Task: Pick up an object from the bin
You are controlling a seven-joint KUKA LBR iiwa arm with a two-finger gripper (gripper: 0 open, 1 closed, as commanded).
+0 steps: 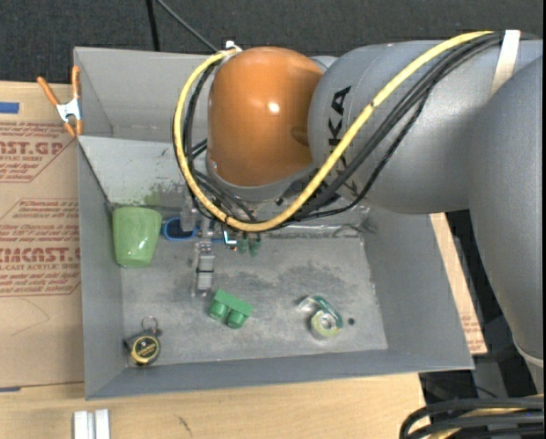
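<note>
Green block (227,309) lying just beside tool (202,277), tool low over bin (277,277) floor, cannot tell how far open

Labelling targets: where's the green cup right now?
Camera view: the green cup lies on the left of the bin floor, next to a small blue thing, left of the gripper and above a black-and-yellow round thing.

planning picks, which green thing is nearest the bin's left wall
the pale green cup; the darker green block lies mid-floor, and the greenish ring sits further right.
</note>
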